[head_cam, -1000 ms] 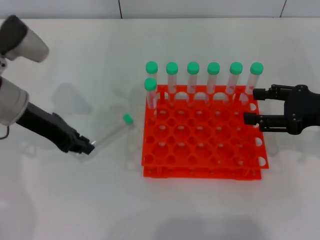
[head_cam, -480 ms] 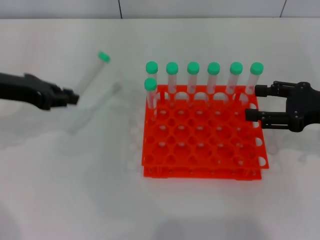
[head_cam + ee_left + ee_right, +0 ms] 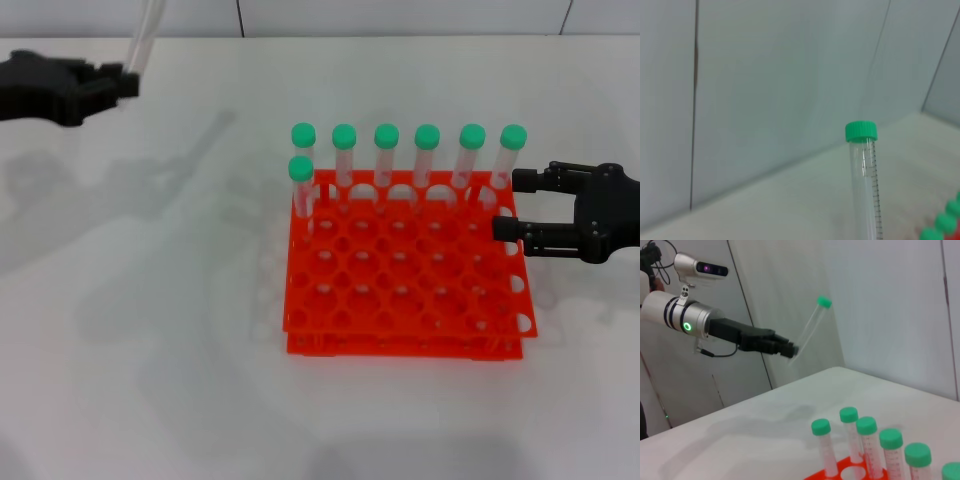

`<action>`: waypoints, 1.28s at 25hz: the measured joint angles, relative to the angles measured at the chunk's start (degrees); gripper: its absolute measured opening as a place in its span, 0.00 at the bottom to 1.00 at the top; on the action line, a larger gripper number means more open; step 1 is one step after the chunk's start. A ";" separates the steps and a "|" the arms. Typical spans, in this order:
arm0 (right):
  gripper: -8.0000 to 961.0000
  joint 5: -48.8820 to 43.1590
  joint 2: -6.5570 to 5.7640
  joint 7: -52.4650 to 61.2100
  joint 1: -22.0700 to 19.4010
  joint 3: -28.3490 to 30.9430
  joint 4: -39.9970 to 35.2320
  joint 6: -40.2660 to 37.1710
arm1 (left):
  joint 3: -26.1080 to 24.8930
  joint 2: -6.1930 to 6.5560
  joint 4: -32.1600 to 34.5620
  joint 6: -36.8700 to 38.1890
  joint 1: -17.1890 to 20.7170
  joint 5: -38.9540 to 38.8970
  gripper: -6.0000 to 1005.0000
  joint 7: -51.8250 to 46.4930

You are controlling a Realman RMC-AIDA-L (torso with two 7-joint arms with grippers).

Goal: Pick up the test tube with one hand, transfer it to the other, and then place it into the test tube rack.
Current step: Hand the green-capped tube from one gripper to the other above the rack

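The left gripper has climbed sharply in the last second: 1 s ago it was low on the table's left half, gripping the test tube where it lay near the rack's left side, and 0.5 s ago it was already raised with the tube angled up. Now it sits by the table's far left corner in the head view, and the tube runs up out of the top of that picture, so its cap is cut off there. The right wrist view shows the whole thing: the left gripper pinches the tube's lower end, the tube tilts upward well clear of the table, green cap highest. The left wrist view shows the capped tube against the wall.

The right gripper has barely moved; it hangs over the right edge of the orange test tube rack, jaws spread with a clear gap between them.

The rack holds 7 green-capped tubes, 6 along its far row and 1 just in front at the far left corner.

So the pick-up looks done, and the hand-over comes next: the 2 grippers are well apart and must meet above the table.
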 joint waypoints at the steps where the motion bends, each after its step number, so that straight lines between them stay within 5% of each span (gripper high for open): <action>1: 0.80 0.16 0.01 -0.01 0.00 0.00 0.00 0.00 | 0.09 -0.33 -0.07 -0.45 -0.05 -1.31 0.18 0.85; 18: 0.80 1.20 0.00 -0.59 0.00 0.97 -0.05 0.04 | 8.93 -5.00 -9.94 -4.71 -10.39 -9.10 0.18 6.68; 32: 0.80 1.78 0.06 -1.53 -0.09 2.17 0.40 -0.19 | 20.50 -4.63 -11.77 -5.06 -12.56 -10.23 0.18 7.81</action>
